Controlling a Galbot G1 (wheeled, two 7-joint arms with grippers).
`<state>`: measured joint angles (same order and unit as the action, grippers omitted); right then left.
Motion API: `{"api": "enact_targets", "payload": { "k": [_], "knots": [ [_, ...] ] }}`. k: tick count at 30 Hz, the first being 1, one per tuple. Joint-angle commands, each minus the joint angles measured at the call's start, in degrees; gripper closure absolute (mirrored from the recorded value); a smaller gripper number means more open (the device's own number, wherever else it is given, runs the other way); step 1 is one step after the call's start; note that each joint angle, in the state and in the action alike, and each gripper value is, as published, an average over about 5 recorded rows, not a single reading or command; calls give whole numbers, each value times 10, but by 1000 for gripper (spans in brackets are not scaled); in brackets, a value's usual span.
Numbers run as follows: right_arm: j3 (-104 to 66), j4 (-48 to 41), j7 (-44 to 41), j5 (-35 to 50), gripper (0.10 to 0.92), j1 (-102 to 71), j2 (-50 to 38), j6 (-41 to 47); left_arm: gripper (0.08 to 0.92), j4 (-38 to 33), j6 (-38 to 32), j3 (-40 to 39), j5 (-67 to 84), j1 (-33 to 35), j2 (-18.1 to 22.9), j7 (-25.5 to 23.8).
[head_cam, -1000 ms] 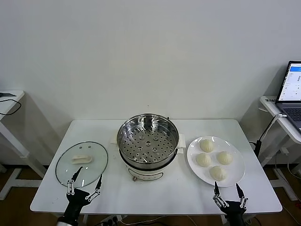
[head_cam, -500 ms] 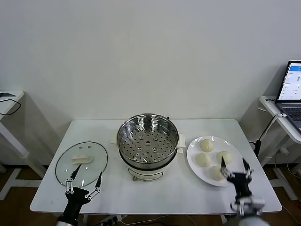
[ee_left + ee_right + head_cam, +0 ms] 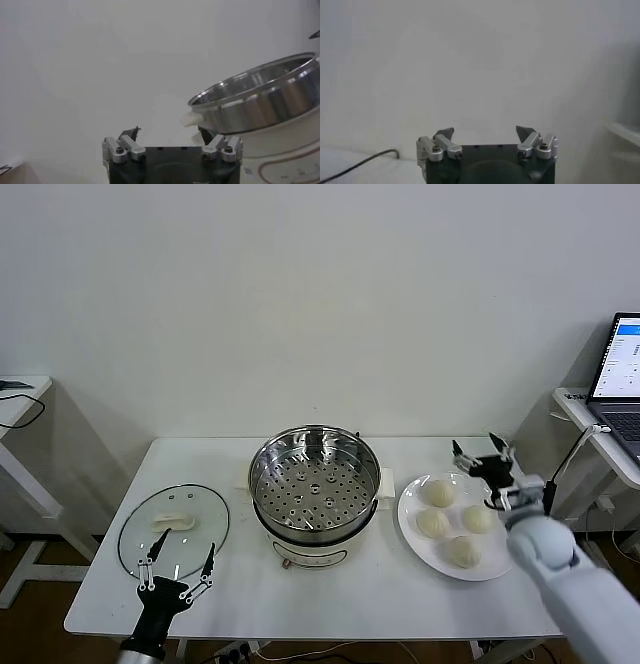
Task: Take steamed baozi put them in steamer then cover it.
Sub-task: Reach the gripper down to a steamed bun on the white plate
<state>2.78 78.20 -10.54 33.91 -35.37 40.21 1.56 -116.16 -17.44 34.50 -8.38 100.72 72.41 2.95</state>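
Steamer (image 3: 314, 489) mouth stands uncovered; cover (image 3: 174, 531) lies apart, left of it.

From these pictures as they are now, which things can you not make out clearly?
- Steamer in the left wrist view: cut off by the picture's edge, so only part of its wall and rim shows; the perforated tray is hidden behind that wall.
- Plate: the right arm covers part of the rim in the head view.
- Right wrist view: shows only wall, a black cable and part of a white surface past the open right gripper; plate and buns are out of frame.
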Motion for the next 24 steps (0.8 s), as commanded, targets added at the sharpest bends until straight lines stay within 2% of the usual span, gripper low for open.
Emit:
{"api": "enact_targets", "payload": {
  "k": [1, 4, 8, 11, 15, 24],
  "knots": [
    [234, -119, -255, -43, 203, 240, -79, 19, 177, 1, 0, 1, 0, -1, 1, -1],
    [307, -167, -381, -97, 203, 314, -64, -14, 177, 4, 0, 3, 2, -2, 2, -1],
    [329, -248, -559, -234, 203, 371, -17, -69, 177, 6, 0, 7, 4, -3, 4, -2],
    [333, -280, -634, -324, 203, 396, 14, -75, 177, 6, 0, 10, 5, -2, 5, -3],
    [359, -288, -668, -386, 203, 415, 42, -72, 177, 8, 0, 13, 6, -1, 7, -3],
    [425, -335, -640, -431, 203, 433, 109, -64, 177, 9, 4, 12, 11, 0, 10, -3]
  ]
}}
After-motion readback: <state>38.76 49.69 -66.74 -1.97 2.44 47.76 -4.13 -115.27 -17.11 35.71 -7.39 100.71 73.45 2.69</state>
